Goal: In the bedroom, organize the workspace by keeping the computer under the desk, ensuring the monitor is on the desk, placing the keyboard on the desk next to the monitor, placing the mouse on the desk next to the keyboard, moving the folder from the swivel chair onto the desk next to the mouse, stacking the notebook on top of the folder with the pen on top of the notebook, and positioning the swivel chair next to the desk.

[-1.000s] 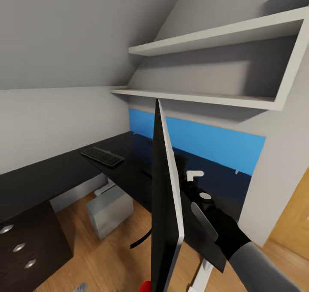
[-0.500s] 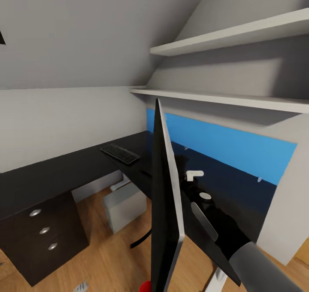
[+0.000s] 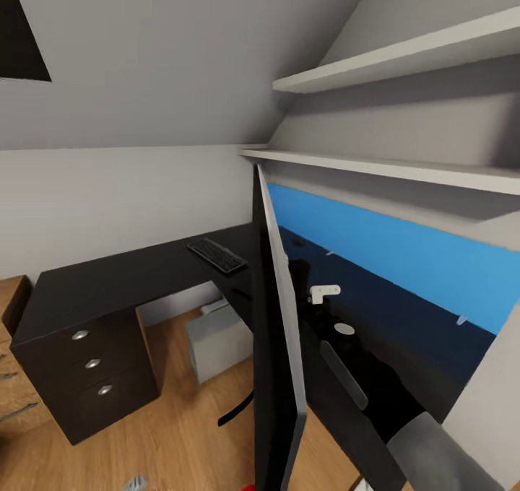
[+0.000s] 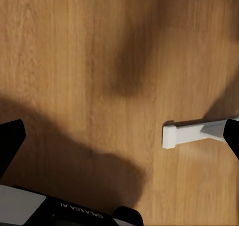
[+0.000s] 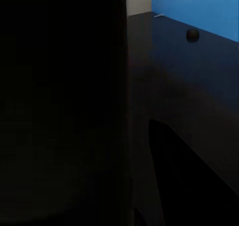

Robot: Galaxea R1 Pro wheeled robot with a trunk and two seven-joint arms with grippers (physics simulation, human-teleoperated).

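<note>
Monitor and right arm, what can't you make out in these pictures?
- Head view: the monitor is edge-on, base cut off by the bottom edge.
- Head view: the right tool is hidden behind the monitor, so its grip is unclear.
- Right wrist view: a near-black surface blocks much of the desk.

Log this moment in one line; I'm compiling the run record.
monitor: edge-on, carried beside right arm | keyboard: on desk | computer: under desk
</note>
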